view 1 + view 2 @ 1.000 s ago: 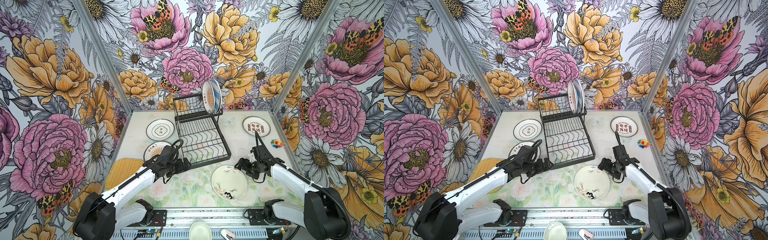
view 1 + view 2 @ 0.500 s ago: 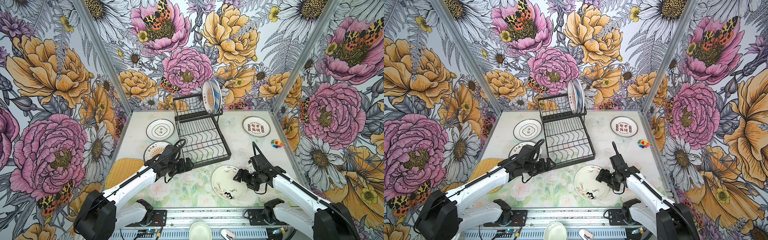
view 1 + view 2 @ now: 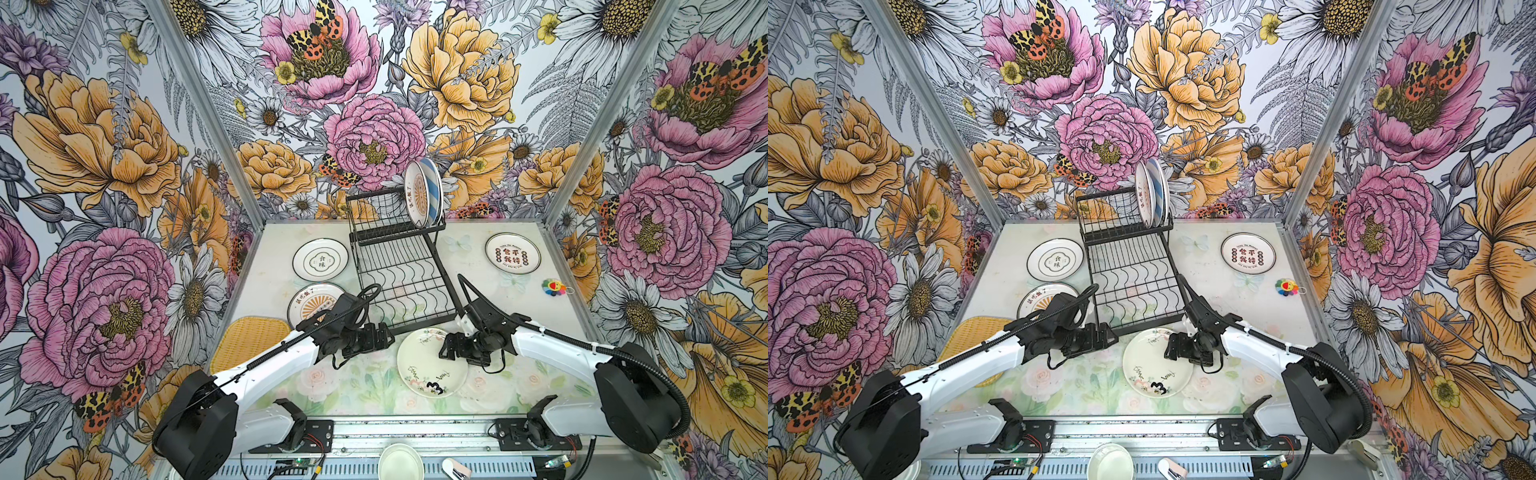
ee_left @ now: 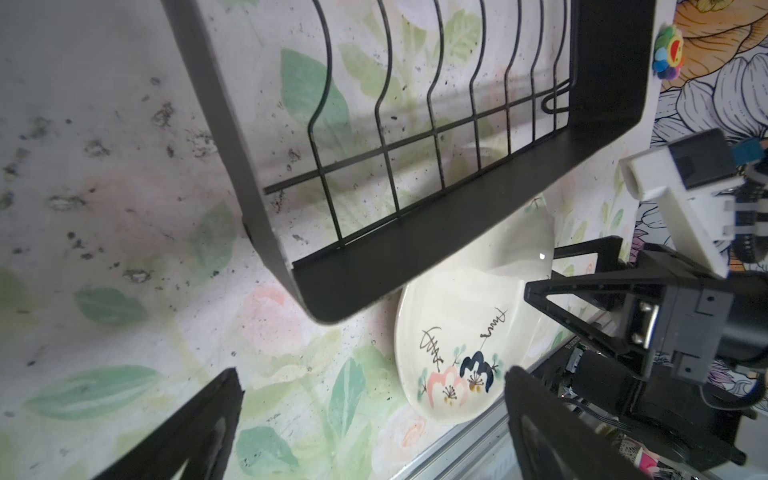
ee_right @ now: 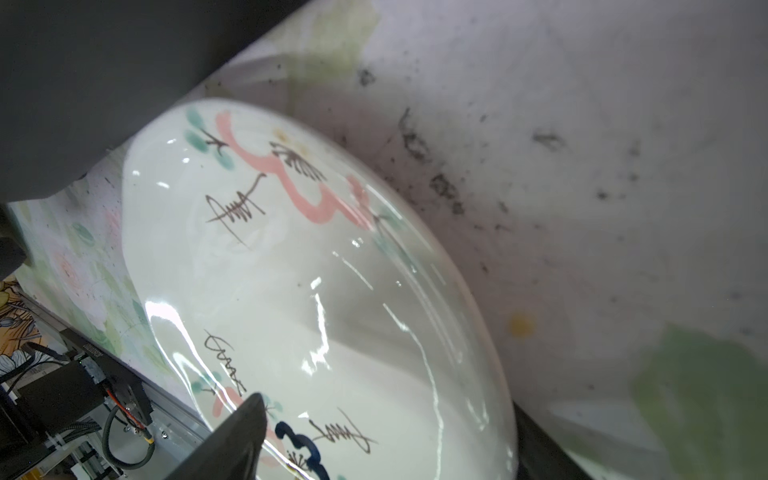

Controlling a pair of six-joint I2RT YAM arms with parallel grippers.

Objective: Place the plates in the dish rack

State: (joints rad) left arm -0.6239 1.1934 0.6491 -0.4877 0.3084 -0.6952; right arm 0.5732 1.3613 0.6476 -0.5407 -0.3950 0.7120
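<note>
— How are the arms being posed?

— Both are being stretched low over the bench point(image 3: 478, 257), with the wrists turned in toward each other. The left end effector point(image 3: 384, 337) is being held spread wide with nothing in it, just beside the near left corner of the dish rack point(image 3: 399, 274). The right end effector point(image 3: 445, 352) is being held open astride the right rim of the doodled plate point(image 3: 424, 374). That plate is lying on the bench at the rack's front rail.

— What is being hidden?

— A sunburst plate point(image 3: 307, 301) is being half covered by the left arm. The doodled plate's far edge is being cut off by the rail in the left wrist view.

— What is being shown in one view only?

— In both top views alone, two plates point(image 3: 424, 199) are being shown standing in the raised tier.
</note>
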